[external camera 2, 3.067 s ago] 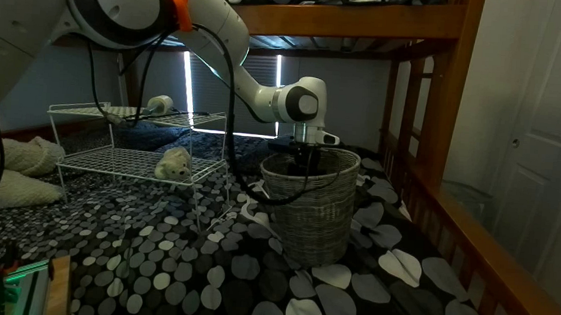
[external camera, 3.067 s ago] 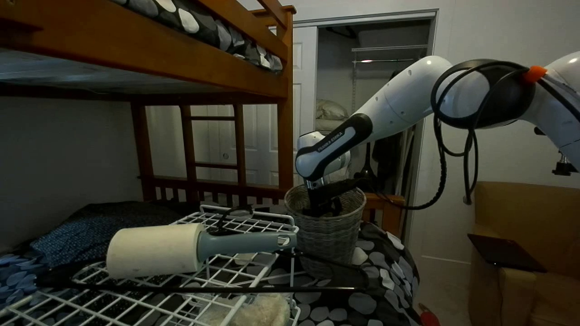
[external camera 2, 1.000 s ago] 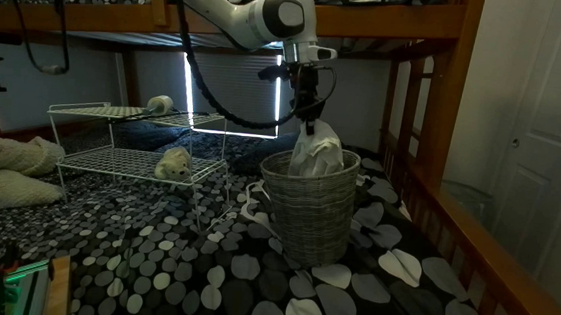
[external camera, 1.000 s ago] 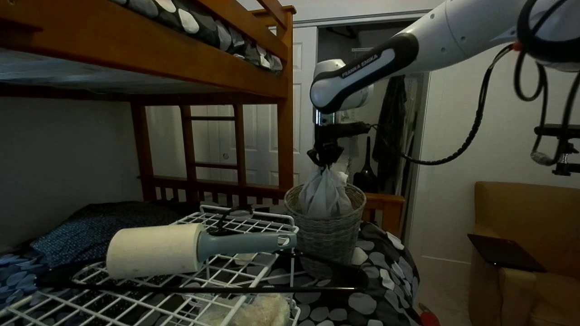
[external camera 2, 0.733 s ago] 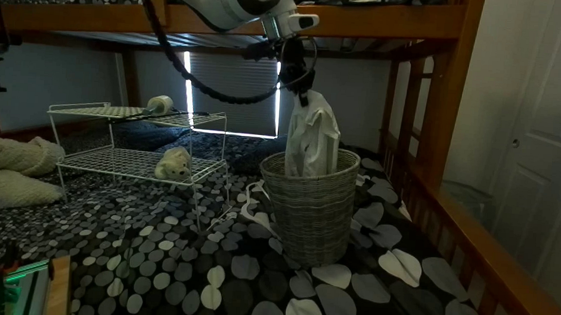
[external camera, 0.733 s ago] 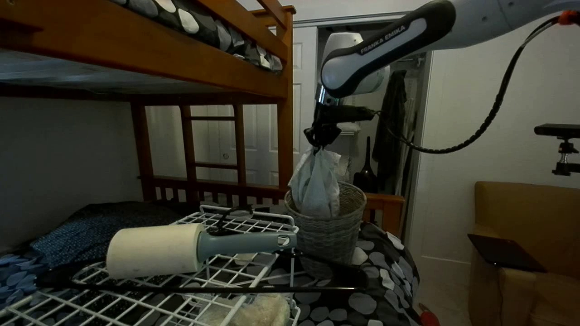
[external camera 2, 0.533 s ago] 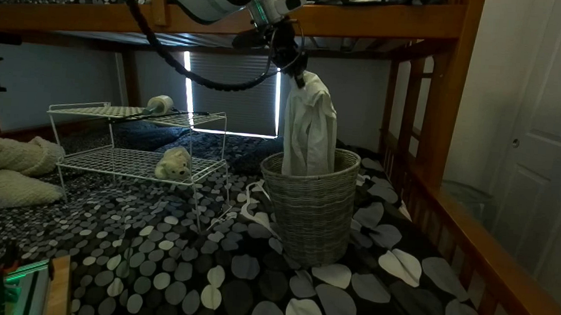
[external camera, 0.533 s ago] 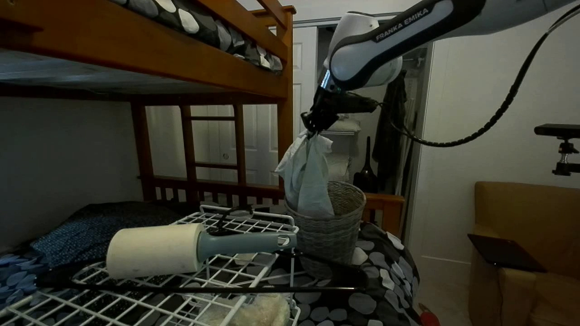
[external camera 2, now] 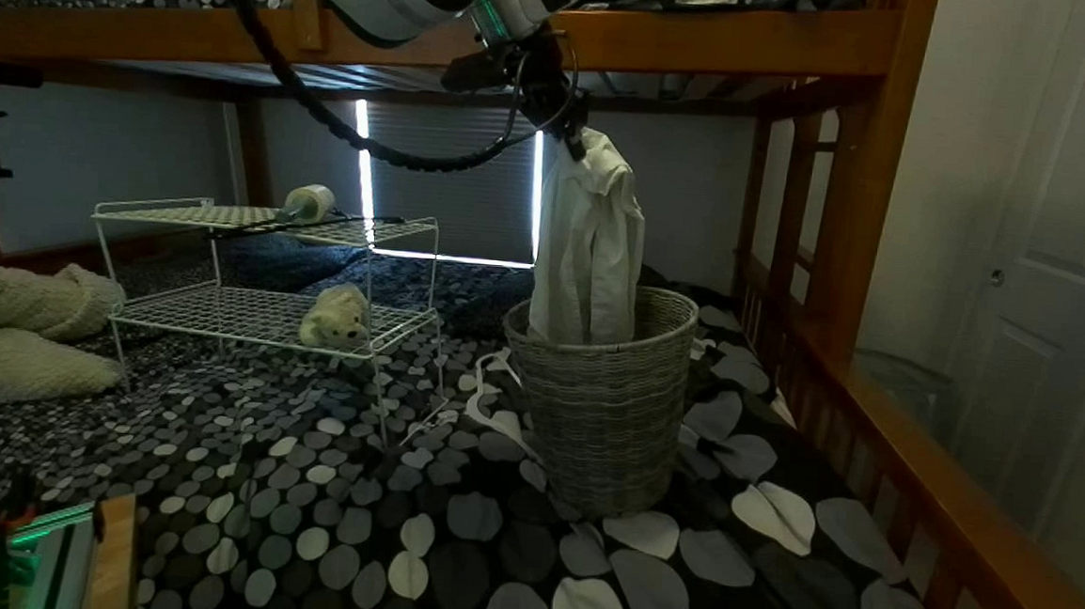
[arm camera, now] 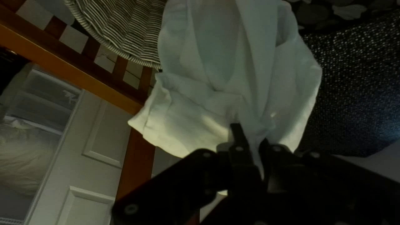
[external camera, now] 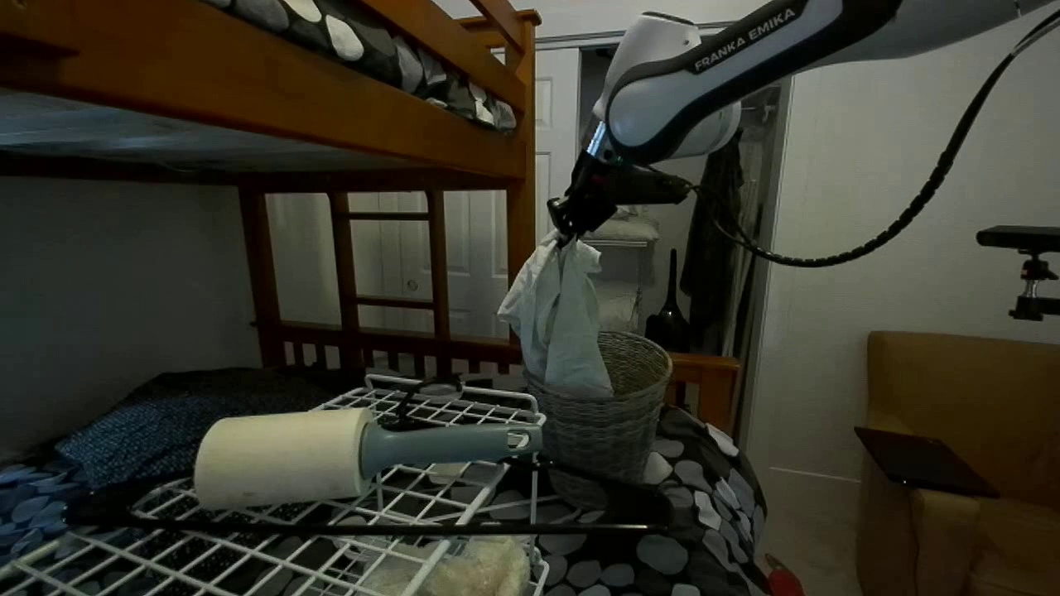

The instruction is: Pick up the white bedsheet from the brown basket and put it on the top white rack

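Observation:
The white bedsheet point(external camera: 556, 319) hangs in long folds, its top bunched in my gripper point(arm camera: 250, 134). Both fingers point(arm camera: 239, 140) are shut on the cloth, with a thin fold running between them. In both exterior views the gripper point(external camera 2: 575, 148) is tilted and well above the brown basket point(external camera 2: 601, 421). The sheet's lower end is still inside the basket, hidden by the near wall, and the cloth lies against the rim on the rack side. The top white rack point(external camera 2: 171, 216) stands apart from the basket, lower than my gripper.
On the top rack lie a lint roller point(external camera: 286, 458) and a black hanger point(external camera: 397, 528). A plush bear point(external camera 2: 336, 318) sits on the lower shelf. The upper bunk's wooden rail point(external camera 2: 709, 46) runs near the arm's height. A bed post point(external camera: 522, 248) stands behind the sheet.
My gripper has come up out of the basket with the bedsheet, tilting and shifting toward the rack side. Over the last half second it has moved only slightly further that way.

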`<move>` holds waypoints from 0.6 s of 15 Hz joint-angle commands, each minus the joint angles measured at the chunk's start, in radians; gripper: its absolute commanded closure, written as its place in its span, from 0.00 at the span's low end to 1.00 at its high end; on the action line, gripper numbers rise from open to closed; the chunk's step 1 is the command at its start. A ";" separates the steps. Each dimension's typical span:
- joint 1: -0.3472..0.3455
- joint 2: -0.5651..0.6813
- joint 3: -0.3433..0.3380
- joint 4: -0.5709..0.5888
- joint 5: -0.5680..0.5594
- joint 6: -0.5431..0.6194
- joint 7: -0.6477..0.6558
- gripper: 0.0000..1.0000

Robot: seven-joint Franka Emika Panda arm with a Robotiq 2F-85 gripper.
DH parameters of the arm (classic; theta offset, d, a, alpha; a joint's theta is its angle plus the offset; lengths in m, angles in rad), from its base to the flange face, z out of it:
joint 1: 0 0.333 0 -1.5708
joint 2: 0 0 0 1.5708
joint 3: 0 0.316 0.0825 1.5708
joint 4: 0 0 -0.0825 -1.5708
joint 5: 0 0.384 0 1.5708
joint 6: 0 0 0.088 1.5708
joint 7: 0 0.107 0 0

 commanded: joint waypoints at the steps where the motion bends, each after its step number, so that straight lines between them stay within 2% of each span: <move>1: -0.010 0.000 0.009 0.003 0.004 -0.003 -0.004 0.92; 2: -0.010 0.000 0.009 0.003 0.004 -0.003 -0.004 0.98; 7: 0.024 -0.088 0.042 0.099 0.035 -0.050 -0.120 0.98; 9: 0.053 -0.123 0.058 0.140 0.094 -0.068 -0.190 0.98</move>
